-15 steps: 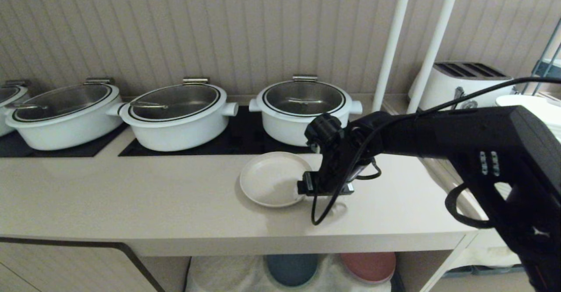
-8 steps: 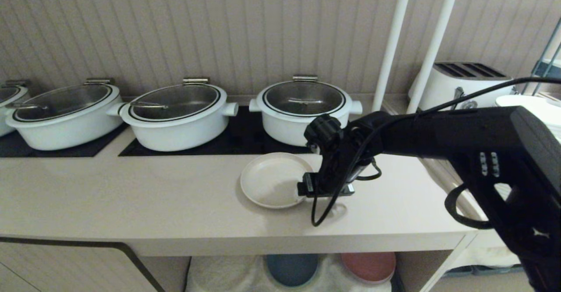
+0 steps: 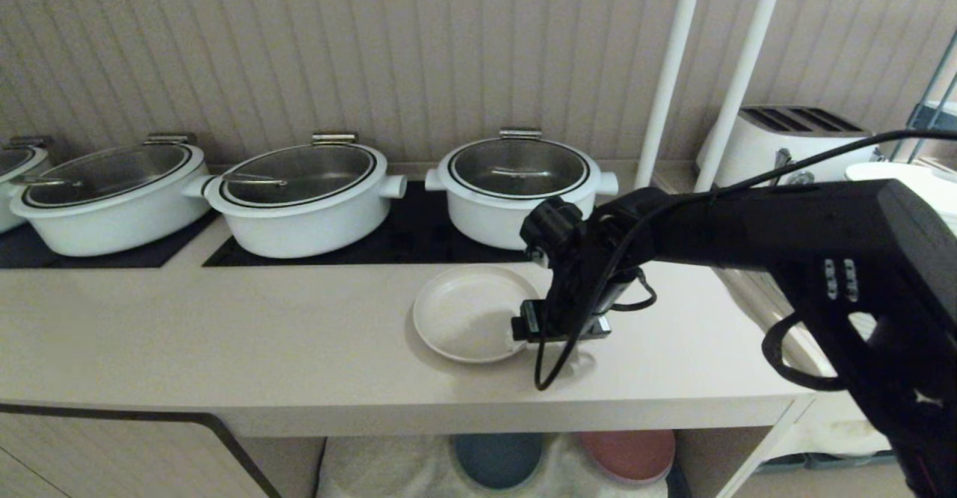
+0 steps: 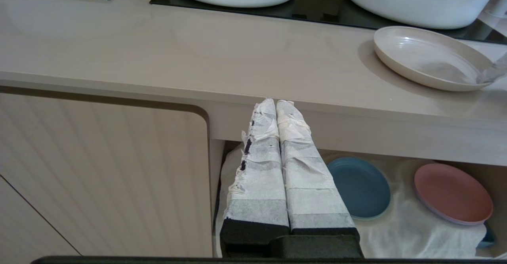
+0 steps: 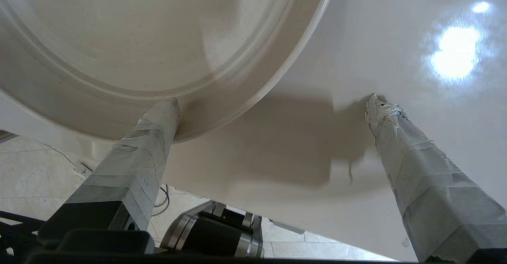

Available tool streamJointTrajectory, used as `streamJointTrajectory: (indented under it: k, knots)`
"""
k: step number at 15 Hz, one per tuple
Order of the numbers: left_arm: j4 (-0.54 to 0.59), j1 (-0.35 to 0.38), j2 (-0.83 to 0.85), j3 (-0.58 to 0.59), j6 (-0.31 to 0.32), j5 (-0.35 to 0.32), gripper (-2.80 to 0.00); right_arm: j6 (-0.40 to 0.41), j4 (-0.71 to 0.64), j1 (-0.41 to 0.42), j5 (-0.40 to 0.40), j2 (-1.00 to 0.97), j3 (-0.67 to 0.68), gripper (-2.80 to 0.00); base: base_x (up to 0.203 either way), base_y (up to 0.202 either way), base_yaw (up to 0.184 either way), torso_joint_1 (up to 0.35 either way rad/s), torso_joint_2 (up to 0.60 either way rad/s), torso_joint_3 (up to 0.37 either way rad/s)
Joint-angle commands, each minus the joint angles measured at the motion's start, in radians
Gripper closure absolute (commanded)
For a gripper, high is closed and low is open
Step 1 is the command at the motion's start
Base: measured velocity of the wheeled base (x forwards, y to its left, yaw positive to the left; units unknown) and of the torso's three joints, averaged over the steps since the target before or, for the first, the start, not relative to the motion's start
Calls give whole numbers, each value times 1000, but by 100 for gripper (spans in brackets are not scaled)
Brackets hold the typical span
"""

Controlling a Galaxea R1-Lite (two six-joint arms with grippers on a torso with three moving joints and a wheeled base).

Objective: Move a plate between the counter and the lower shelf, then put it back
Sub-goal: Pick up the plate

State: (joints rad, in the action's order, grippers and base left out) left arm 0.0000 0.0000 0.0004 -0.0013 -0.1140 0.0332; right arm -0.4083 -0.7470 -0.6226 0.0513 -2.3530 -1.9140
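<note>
The cream plate (image 3: 465, 315) lies on the counter (image 3: 224, 333) in front of the right-hand pot. My right gripper (image 3: 559, 331) points down at the plate's right rim and is open. In the right wrist view the right gripper (image 5: 273, 101) straddles that rim: one taped finger (image 5: 158, 121) is over the plate (image 5: 158, 38), the other (image 5: 386, 117) over the bare counter (image 5: 396, 38). My left gripper (image 4: 276, 103) is shut and empty, parked above the height of the counter top. The plate (image 4: 427, 56) also shows in the left wrist view.
Four white lidded pots (image 3: 299, 195) stand on black panels at the back. A blue plate (image 4: 358, 186) and a pink plate (image 4: 451, 192) lie on the shelf's cloth. White poles (image 3: 665, 72) and a toaster (image 3: 792, 139) stand at right. A cabinet door (image 4: 99, 176) closes the left.
The plate and my right gripper have shifted a little to the right and toward the counter's front edge. The left arm has stayed still.
</note>
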Motion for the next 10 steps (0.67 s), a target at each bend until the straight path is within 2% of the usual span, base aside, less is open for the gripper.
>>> streamJointTrajectory:
  k: [1,10]
  knots:
    - [0,0,0,1,-1,1,0,-1,-3,0,1,0,0,-280,0,0,0,0,0,0]
    - [0,0,0,0,-1,1,0,23,66,1,-8,-28,-2,-280,0,0,0,0,0,0]
